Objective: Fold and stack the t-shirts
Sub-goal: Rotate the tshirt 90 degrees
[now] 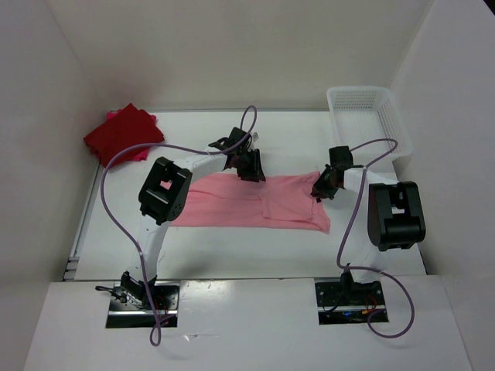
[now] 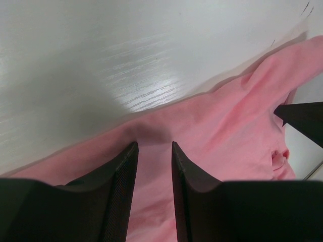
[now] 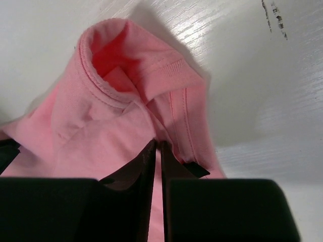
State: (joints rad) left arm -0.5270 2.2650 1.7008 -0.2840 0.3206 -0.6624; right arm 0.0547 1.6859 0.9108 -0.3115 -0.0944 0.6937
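Light pink soft cloth t-shirt (image 1: 255,202) lies partly folded on white table (image 1: 232,247). We see right gripper (image 3: 157,142) narrowed to a slit at hemmed opening and left gripper (image 2: 154,144) half-spread over far edge. We see that the right grips the cloth and the left does not. Risk: snagged cloth drags on lift and skews fold.

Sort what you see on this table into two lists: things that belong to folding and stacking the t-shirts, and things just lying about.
Belongs to the job:
- light pink t-shirt, spread out mid-table between the two arms
- folded red t-shirts, piled at the far left corner

Just lying about:
- white mesh basket, at the far right corner, apart from the shirts
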